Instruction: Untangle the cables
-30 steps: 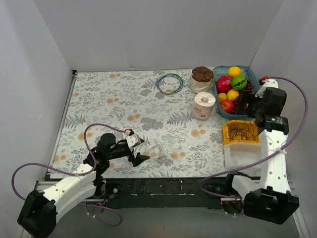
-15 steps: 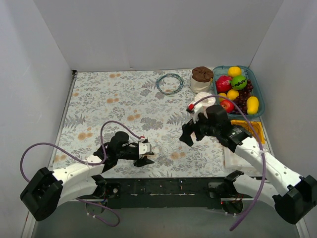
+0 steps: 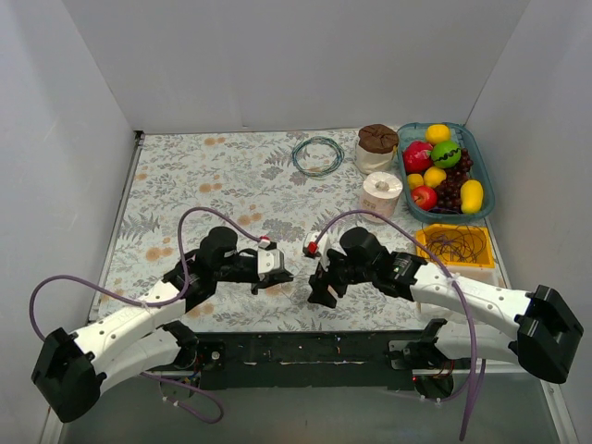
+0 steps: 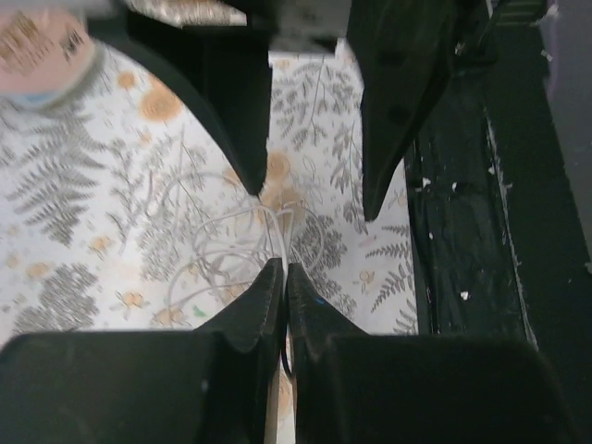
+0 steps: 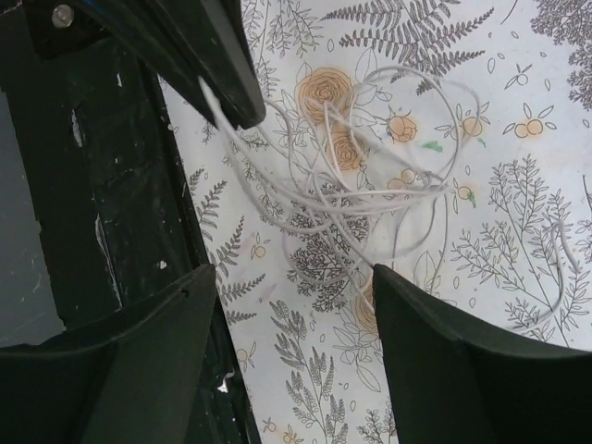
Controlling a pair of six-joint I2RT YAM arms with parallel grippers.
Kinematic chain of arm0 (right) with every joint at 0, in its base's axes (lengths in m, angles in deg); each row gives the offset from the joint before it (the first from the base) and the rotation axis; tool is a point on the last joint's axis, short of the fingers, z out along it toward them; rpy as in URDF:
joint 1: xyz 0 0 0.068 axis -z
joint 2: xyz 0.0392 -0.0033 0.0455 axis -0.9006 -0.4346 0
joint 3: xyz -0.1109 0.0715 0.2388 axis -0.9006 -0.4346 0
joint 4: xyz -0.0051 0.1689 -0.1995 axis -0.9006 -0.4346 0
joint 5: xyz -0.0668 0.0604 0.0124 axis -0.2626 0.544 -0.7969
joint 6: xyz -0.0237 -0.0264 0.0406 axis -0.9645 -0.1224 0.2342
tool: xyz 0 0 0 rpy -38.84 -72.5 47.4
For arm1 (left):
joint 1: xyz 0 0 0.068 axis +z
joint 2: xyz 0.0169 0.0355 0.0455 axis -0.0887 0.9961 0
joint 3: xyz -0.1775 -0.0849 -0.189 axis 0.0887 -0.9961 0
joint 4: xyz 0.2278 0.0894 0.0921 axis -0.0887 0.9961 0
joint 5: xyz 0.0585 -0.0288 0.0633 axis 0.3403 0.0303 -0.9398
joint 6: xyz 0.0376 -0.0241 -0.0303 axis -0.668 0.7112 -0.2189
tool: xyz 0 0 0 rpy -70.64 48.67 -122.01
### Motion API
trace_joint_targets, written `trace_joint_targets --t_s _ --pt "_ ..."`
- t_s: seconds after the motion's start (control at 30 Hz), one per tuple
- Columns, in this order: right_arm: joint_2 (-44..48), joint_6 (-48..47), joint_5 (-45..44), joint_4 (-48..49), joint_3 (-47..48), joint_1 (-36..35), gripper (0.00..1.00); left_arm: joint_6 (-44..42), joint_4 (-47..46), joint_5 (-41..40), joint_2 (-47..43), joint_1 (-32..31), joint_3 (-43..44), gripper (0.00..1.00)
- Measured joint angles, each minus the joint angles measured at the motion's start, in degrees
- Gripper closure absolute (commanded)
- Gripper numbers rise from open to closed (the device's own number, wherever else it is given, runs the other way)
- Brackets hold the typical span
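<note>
A tangle of thin white cable (image 5: pixel 370 190) lies on the floral mat near the front edge; from above it is a faint bundle (image 3: pixel 296 276) between the two grippers. My left gripper (image 3: pixel 275 276) is shut on strands of it, and those strands run into the closed tips (image 4: pixel 284 271). My right gripper (image 3: pixel 323 285) stands open just right of the tangle, its fingers spread to either side of the loops' near end (image 5: pixel 291 277). One white strand touches the right finger (image 5: pixel 435 351). The left gripper's dark finger (image 5: pixel 208 51) holds the strands up at the top left of the right wrist view.
A blue-green cable coil (image 3: pixel 317 154) lies at the back. A tape roll (image 3: pixel 381 196), a brown-lidded jar (image 3: pixel 377 146), a fruit basket (image 3: pixel 482 176) and a yellow box of black cables (image 3: pixel 450 246) stand on the right. The black table edge (image 5: pixel 111 185) runs beside the tangle.
My right arm swung from the far right to the middle and now stands beside the tangle. My left gripper shut on the white cable and rose slightly, shifting toward the middle.
</note>
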Motion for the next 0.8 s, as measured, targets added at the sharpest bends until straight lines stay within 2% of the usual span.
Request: trace_joint_targets --t_s 0.13,0.17,0.23,0.53,0.8 --pt "-0.35 -1.33 -0.13 1.05 1.09 -0.42 0.42 -0.39 3.48 1.99 -3.34 0.0 4.55 1.0" --pt "-0.35 -1.64 -0.2 1.27 1.49 -0.42 0.51 -0.52 4.07 2.27 -4.0 0.0 4.87 1.0" --pt "-0.35 -2.03 -0.24 1.9 2.36 -0.42 0.55 -0.48 5.57 2.78 -4.83 0.0 5.46 1.0" --pt "1.84 -1.31 -2.05 2.99 2.36 -0.42 0.56 5.18 7.17 0.83 -4.85 0.02 10.45 1.0" --pt "10.01 0.59 -3.52 5.01 -0.33 1.27 0.38 11.32 4.68 -1.31 -6.1 0.33 18.93 1.0"
